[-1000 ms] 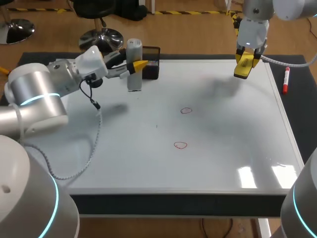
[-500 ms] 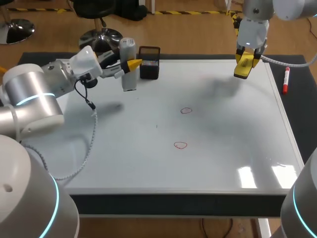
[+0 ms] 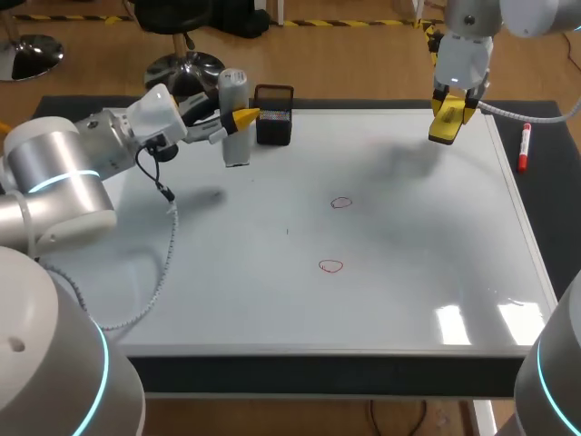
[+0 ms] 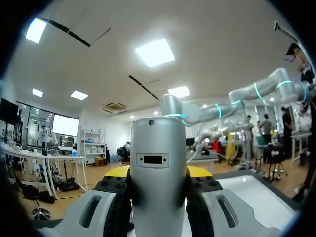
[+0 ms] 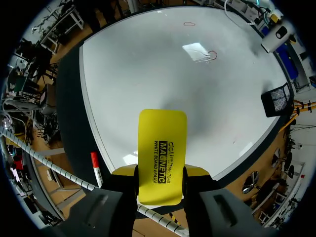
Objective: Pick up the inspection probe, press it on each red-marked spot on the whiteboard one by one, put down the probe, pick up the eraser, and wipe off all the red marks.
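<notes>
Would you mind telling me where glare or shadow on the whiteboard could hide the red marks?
Head view: glare sits on the whiteboard near its front right corner, a soft shadow near the right gripper; both red marks clear. Right wrist view: a glare patch sits beside one red mark. Left wrist view: the probe fills the centre.

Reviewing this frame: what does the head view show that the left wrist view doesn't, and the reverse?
Head view only: two red marks, the yellow eraser held in the right jaws, a red marker beside the whiteboard, and a black holder. Left wrist view only: a small dark slot on the face of the probe. Both: the probe gripped in the left jaws, and part of the whiteboard.
</notes>
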Robot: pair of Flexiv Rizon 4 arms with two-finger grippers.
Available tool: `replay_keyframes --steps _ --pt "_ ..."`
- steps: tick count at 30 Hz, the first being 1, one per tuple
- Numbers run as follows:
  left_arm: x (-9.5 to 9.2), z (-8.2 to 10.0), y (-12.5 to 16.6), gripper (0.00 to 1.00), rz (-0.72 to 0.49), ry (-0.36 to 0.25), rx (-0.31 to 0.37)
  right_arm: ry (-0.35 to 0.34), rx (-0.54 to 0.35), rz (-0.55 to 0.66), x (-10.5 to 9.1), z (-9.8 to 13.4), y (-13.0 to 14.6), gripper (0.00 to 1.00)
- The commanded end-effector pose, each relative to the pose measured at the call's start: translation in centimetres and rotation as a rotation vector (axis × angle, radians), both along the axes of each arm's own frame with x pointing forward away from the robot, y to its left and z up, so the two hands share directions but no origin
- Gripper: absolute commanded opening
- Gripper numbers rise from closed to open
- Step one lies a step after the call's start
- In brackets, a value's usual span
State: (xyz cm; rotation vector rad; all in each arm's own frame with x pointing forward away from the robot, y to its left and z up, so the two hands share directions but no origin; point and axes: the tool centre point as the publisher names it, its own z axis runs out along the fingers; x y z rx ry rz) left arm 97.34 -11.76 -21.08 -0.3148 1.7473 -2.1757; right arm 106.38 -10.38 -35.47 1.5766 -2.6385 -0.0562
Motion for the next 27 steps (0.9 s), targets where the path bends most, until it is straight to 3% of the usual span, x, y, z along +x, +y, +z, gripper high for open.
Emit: replay_keyframes --steps 1,14,21,24,27 --pt "0.0 0.1 0.0 0.0 0.002 -0.002 -0.001 0.003 -0.004 0.002 0.1 0.1 0.0 0.0" --pt "0.0 0.1 0.0 0.0 0.002 -0.002 -0.001 -0.001 -0.014 0.022 -0.1 0.1 0.4 0.0" --pt "0.0 0.1 0.0 0.0 0.002 -0.002 -0.001 -0.013 -0.028 0.087 -2.0 0.3 2.5 0.0" --pt "0.0 0.1 0.0 0.0 0.002 -0.002 -0.001 -0.002 -0.101 0.135 -3.1 0.3 3.6 0.0" --pt "0.0 0.1 0.0 0.0 0.002 -0.002 -0.001 -0.007 -0.077 0.169 -4.2 0.5 5.0 0.0"
